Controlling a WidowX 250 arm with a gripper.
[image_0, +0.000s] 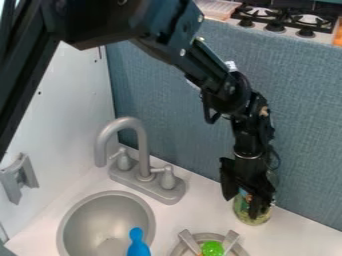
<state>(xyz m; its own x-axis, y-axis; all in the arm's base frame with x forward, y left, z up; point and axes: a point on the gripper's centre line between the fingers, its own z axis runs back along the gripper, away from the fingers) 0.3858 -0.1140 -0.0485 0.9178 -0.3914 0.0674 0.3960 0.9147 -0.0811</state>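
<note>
Likely grasp stage: gripper (243, 204) at the jar (250, 219) on the counter (204, 207), right of the faucet (143, 145), can't tell if open or closed; next move needs a secure, level hold.

Behind gripper (249, 208), rising well above it: blue-gray textured wall panel (307, 120). Past panel, above gripper: stovetop (290, 19) w/ blk grates & knobs (275, 26). Below gripper: wht countertop (208, 206). View-L of gripper: gray faucet (144, 150), rnd sink (100, 215), then wht side wall (73, 110) w/ gray bracket (28, 172).
</note>
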